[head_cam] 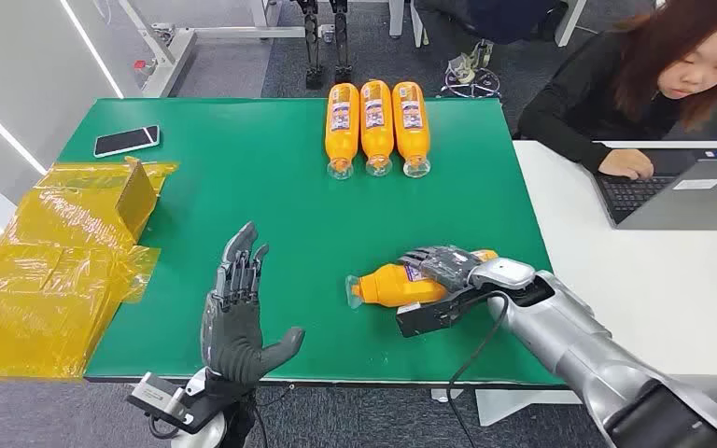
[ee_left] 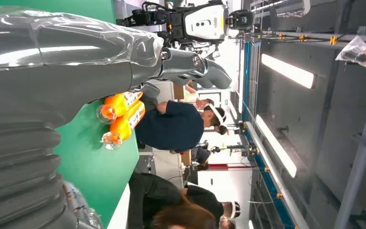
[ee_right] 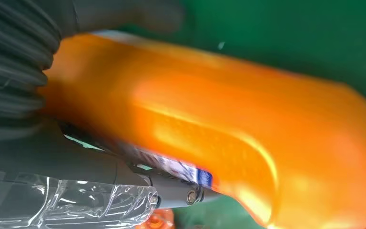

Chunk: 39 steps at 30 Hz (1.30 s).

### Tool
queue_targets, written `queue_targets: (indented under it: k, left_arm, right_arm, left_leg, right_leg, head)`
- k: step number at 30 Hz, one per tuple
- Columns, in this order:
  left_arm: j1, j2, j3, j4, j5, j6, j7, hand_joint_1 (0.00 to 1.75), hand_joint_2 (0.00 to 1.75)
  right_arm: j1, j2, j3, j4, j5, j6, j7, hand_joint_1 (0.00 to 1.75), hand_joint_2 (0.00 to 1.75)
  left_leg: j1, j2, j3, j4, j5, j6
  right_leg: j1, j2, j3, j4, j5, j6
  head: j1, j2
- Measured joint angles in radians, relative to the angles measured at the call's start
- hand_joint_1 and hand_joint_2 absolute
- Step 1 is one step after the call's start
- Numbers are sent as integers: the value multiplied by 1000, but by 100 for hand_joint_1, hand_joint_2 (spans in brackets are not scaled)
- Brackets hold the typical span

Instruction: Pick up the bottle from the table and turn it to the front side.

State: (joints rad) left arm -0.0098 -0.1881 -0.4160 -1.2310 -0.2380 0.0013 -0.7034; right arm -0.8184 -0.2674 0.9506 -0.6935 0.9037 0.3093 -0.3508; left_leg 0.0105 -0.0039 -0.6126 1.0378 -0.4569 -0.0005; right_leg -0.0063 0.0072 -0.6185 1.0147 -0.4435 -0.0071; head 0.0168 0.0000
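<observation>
An orange bottle (head_cam: 390, 284) lies on its side on the green table (head_cam: 271, 205), cap end pointing left. My right hand (head_cam: 448, 271) wraps over its body, fingers across the label; in the right wrist view the bottle (ee_right: 248, 138) sits tight against the palm, with a strip of label under the fingers. My left hand (head_cam: 235, 313) stands upright near the table's front edge, fingers apart, holding nothing, well left of the bottle. In the left wrist view that hand (ee_left: 76, 62) shows with spread fingers.
Three orange bottles (head_cam: 376, 124) lie side by side at the table's far edge, two showing as bottles (ee_left: 119, 119) in the left wrist view. A phone (head_cam: 127, 140) lies far left. Crumpled yellow plastic wrap (head_cam: 51, 261) covers the left edge. A person (head_cam: 653, 84) types on a laptop (head_cam: 681, 191) at the right.
</observation>
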Motion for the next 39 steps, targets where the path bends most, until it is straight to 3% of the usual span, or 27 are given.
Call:
queue_targets:
  k: [7,14,17,21,23,34,39]
  left_arm:
    - [8,0,11,0,4,-1,0,0,175]
    - [6,0,23,0,-1,-14,0,0,175]
    - [6,-1,26,0,-3,-10,0,0,175]
    - [12,-1,33,-1,-6,6,0,0,175]
    - [18,-2,40,-4,-10,10,0,0,175]
    - [33,-13,69,-26,-18,14,1,0,175]
    - [30,-25,73,-27,0,-20,12,0,175]
  right_arm:
    - [-28,-17,62,1,-56,35,3,175,175]
    - [-32,-64,100,-75,-158,18,64,175,175]
    - [-23,-76,102,-111,-161,-98,114,175,175]
    - [27,-77,63,-168,-37,-403,197,175,175]
    - [61,-71,21,-207,37,-495,226,175,175]
    - [181,-51,-179,-423,167,-553,221,175,175]
    - [285,-41,-231,-542,185,-643,170,175,175]
  left_leg:
    - [0,0,0,0,0,0]
    - [0,0,0,0,0,0]
    - [0,0,0,0,0,0]
    - [0,0,0,0,0,0]
    - [0,0,0,0,0,0]
    - [0,-1,-1,0,0,0]
    - [0,-1,-1,0,-1,0]
  right_leg:
    - [0,0,0,0,0,0]
    - [0,0,0,0,0,0]
    - [0,0,0,0,0,0]
    - [0,0,0,0,0,0]
    - [0,0,0,0,0,0]
    - [0,-1,0,0,0,0]
    - [0,-1,0,-1,-1,1]
  head:
    - [0,0]
    - [0,0]
    - [0,0]
    - [0,0]
    - [0,0]
    - [0,0]
    - [0,0]
